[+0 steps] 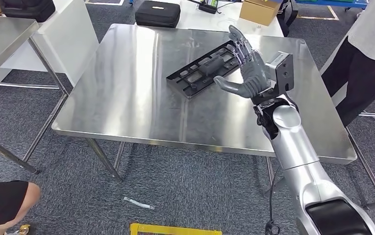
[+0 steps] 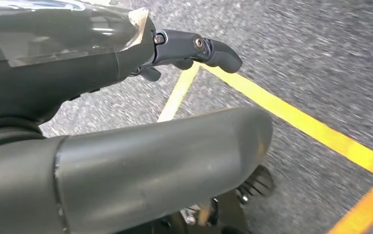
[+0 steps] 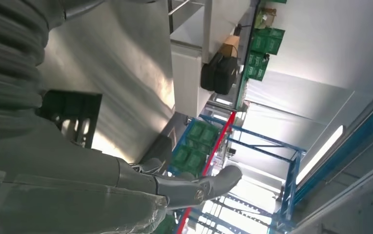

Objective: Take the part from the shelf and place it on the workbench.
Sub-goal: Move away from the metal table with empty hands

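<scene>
Head view: a person's leg (image 1: 6, 200) shows at the lower left, over grey carpet. The steel table (image 1: 126, 88) fills the middle, and the black part (image 1: 206, 68) lies flat on it, toward its right half. Just right of the part, the right hand (image 1: 246, 63) is raised with fingers spread, grasping nothing. Another person (image 1: 366, 54) stands at the far right. The left hand (image 2: 126, 97) hangs over the yellow-lined floor (image 2: 321, 73); it is open.
</scene>
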